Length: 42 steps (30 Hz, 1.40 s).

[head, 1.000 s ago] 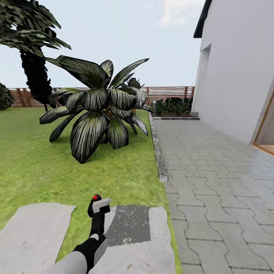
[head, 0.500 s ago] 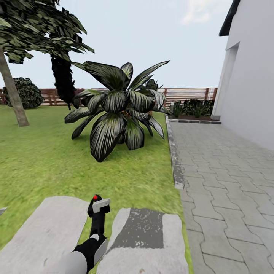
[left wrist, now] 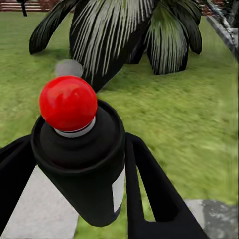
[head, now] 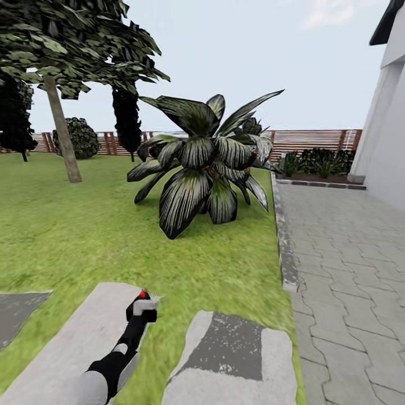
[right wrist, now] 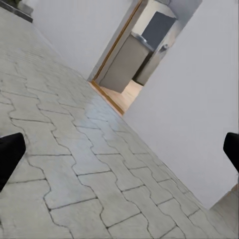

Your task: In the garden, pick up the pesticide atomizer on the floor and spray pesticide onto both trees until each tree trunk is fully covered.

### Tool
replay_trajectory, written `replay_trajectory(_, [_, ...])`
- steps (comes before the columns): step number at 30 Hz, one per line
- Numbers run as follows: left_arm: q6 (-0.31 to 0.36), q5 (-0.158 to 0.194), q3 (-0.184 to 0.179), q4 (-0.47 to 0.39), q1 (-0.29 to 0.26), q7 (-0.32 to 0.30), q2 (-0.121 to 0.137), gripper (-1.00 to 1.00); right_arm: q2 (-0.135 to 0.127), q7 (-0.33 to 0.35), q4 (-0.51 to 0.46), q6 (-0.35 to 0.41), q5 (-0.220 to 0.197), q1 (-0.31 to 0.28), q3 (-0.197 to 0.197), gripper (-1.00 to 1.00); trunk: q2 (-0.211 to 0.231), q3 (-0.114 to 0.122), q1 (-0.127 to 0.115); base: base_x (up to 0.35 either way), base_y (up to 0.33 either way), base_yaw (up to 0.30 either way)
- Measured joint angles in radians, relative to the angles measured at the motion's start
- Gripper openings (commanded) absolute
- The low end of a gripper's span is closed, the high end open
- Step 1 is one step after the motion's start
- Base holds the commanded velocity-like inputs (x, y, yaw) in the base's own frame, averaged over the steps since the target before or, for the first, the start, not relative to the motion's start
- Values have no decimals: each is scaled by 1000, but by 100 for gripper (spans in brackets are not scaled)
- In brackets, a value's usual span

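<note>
My left gripper (left wrist: 79,164) clamps the pesticide atomizer (left wrist: 82,149) by its dark body, over a stepping stone (head: 84,332). It looks light, rigid and smooth; I judge mid-body the safest hold. My right gripper (right wrist: 119,154) hangs open over paving (right wrist: 59,164).

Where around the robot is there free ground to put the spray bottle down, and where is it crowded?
Free: the stone slab under the left arm, the slab beside it, the lawn between slabs and palm, and the paved path right of the stone kerb. Crowded: around the palm, whose leaves spread low over the grass. The left fingers hold the spray bottle.
</note>
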Motion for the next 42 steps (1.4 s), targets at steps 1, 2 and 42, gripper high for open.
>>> replay_trajectory(1, [17,14,15,0,0,-42,30,-100,4,5,-1,0,1,0,0,100,7,3,-4,0,0,300])
replay_trajectory(2, [27,7,5,0,0,-69,43,-100,10,14,-1,0,0,0,0,100,14,6,-8,0,0,300])
replay_trajectory(42, [56,-98,-48,56,0,-185,49,-100,494,216,156,3,194,-175,270,100,294,143,-161,0,0,289])
